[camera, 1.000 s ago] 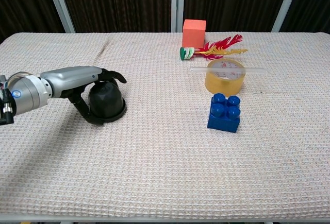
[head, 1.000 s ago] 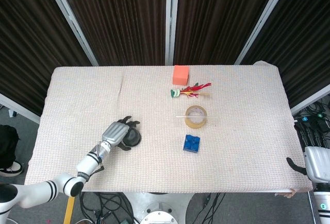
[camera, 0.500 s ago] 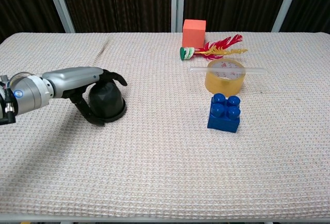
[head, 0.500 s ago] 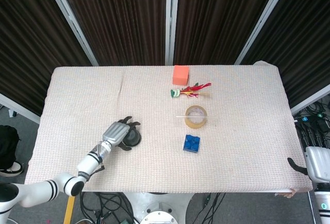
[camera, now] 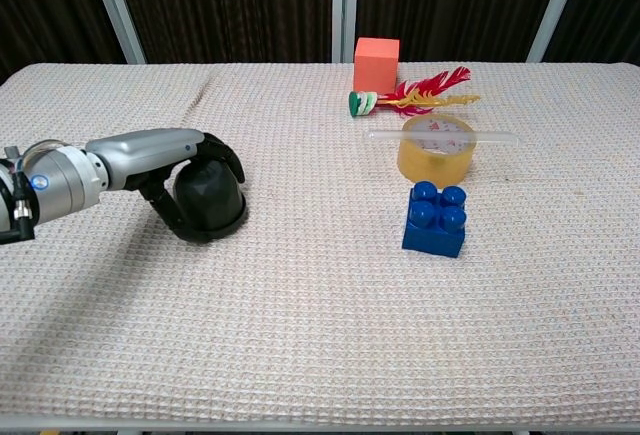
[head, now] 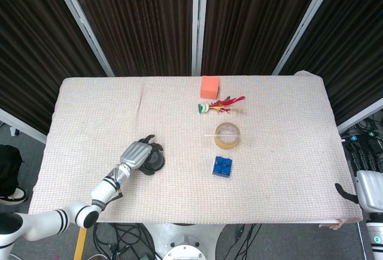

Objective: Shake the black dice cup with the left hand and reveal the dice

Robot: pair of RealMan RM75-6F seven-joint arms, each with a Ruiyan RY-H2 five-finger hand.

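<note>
The black dice cup (camera: 214, 199) stands mouth-down on the woven tablecloth, left of centre, and also shows in the head view as the cup (head: 155, 161). My left hand (camera: 168, 151) lies over it from the left; the fingers curl down over the top and far side, and the thumb wraps the near side, so the hand grips the cup. From above, the left hand (head: 136, 153) covers most of the cup. No dice are visible. Only a part of my right hand (head: 358, 192) shows at the table's right edge, and how its fingers lie is hidden.
A blue toy brick (camera: 435, 218) sits right of centre, with a roll of tape (camera: 435, 150) and a clear stick behind it. Further back are a red feathered toy (camera: 410, 94) and an orange block (camera: 376, 64).
The left hand's fingers, already around the cup a second ago, have closed a little more. The cup has stayed on the cloth.
</note>
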